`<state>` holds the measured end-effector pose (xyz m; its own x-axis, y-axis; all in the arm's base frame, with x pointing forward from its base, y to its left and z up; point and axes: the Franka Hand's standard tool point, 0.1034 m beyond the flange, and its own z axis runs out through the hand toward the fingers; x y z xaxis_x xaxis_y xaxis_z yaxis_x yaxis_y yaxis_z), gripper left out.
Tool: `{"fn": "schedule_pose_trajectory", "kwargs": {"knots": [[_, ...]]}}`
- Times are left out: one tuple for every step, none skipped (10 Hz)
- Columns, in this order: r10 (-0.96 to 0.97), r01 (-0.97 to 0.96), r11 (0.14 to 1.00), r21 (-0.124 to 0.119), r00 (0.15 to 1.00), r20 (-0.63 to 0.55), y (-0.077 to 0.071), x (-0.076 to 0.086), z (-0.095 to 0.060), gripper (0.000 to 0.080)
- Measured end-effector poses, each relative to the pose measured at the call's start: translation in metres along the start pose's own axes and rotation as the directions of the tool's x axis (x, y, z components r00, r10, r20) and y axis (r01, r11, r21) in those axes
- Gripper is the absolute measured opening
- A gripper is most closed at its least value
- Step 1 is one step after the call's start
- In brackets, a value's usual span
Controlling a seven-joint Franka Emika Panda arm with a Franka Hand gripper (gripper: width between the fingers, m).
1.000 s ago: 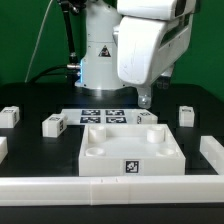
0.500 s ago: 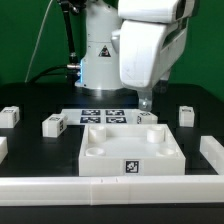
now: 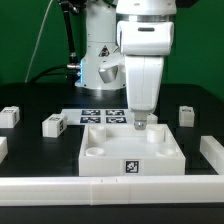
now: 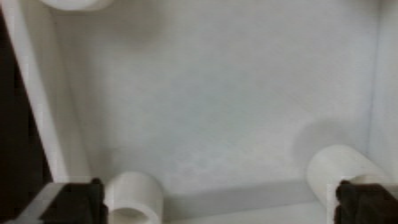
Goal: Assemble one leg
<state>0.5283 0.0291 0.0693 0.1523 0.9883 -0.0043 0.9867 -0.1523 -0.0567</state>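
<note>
The large white tray-like piece (image 3: pixel 130 150) with round corner sockets lies in the middle of the table. My gripper (image 3: pixel 140 123) hangs over its back corner on the exterior view's right, fingertips just above the rim. In the wrist view the dark fingertips (image 4: pixel 75 202) stand wide apart with only the tray's floor (image 4: pixel 214 110) and two round sockets (image 4: pixel 139 197) between them, so the gripper (image 4: pixel 217 203) is open and empty. Small white legs with tags lie on the black table: one at the far left (image 3: pixel 9 115), one left of the tray (image 3: pixel 52 125), one at the right (image 3: pixel 186 115).
The marker board (image 3: pixel 95 116) lies behind the tray, at the robot's base. A long white bar (image 3: pixel 110 186) runs along the front edge. White blocks sit at the left edge (image 3: pixel 2 148) and the right edge (image 3: pixel 211 151).
The arm has moved toward the exterior camera and come down, from behind the tray to just over its back right corner. The legs and tray have not moved.
</note>
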Motion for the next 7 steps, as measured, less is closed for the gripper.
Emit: {"fn": "schedule_pose_trajectory", "kwargs": {"knots": [[0.0,0.0,1.0,0.001,1.0,0.0,0.0,0.0,0.0,0.065],[0.001,-0.001,1.0,0.001,1.0,0.0,0.0,-0.001,0.0,0.065],[-0.046,0.046,0.999,-0.01,0.999,-0.003,0.0,-0.002,0.002,0.065],[-0.124,0.124,0.992,-0.031,0.992,-0.007,-0.004,-0.006,0.008,0.065],[-0.17,0.17,0.985,-0.034,0.985,-0.008,-0.013,-0.009,0.016,0.065],[-0.184,0.184,0.983,-0.018,0.983,-0.007,-0.022,-0.012,0.021,0.065],[-0.181,0.181,0.984,-0.008,0.984,-0.008,-0.027,-0.015,0.025,0.065]]}}
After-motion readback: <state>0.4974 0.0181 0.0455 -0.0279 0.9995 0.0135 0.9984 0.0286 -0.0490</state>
